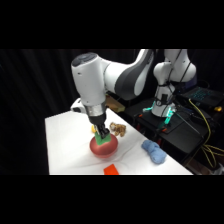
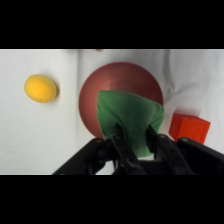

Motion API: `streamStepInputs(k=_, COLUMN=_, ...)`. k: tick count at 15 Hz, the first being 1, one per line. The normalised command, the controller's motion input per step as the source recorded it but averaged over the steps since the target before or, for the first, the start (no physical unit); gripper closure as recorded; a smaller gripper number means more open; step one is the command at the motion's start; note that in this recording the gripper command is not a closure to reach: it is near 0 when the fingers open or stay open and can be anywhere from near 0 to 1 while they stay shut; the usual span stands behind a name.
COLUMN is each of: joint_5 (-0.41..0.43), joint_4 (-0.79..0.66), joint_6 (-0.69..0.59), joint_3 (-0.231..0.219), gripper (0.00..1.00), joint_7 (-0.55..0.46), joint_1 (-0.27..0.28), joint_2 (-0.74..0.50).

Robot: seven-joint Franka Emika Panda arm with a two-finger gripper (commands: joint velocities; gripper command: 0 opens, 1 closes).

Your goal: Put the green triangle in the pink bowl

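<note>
My gripper point(image 1: 102, 136) hangs straight over the pink bowl point(image 1: 103, 148), which sits near the table's middle. Between its fingers it holds the green triangle point(image 1: 103, 141), a bright green block just above the bowl's rim. Seen from the wrist, the green triangle point(image 2: 131, 119) fills the gap between the two black fingers of the gripper point(image 2: 135, 142) and covers the lower right of the pink bowl point(image 2: 110, 82) below. The fingers are shut on the block's sides.
A yellow ball point(image 2: 41, 88) lies to the left of the bowl in the wrist view. An orange-red block point(image 2: 189, 127) point(image 1: 111, 170) sits near the table's front edge. A blue lumpy toy point(image 1: 154, 151) and a small brown toy point(image 1: 118, 129) lie to the right.
</note>
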Motion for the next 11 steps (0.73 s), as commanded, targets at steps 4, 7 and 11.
streamStepInputs(k=4, joint_5=0.079, joint_4=-0.12, joint_6=-0.02, joint_3=-0.002, gripper=0.0, joint_7=0.03, joint_1=-0.021, joint_2=-0.17)
streamStepInputs(k=7, joint_5=0.081, joint_4=-0.1, joint_6=-0.02, joint_3=0.0, gripper=0.0, joint_7=0.01, joint_1=-0.021, joint_2=-0.17)
streamStepInputs(k=11, joint_5=0.054, joint_4=-0.12, joint_6=-0.01, joint_3=-0.006, gripper=0.0, joint_7=0.03, joint_1=-0.004, joint_2=-0.2)
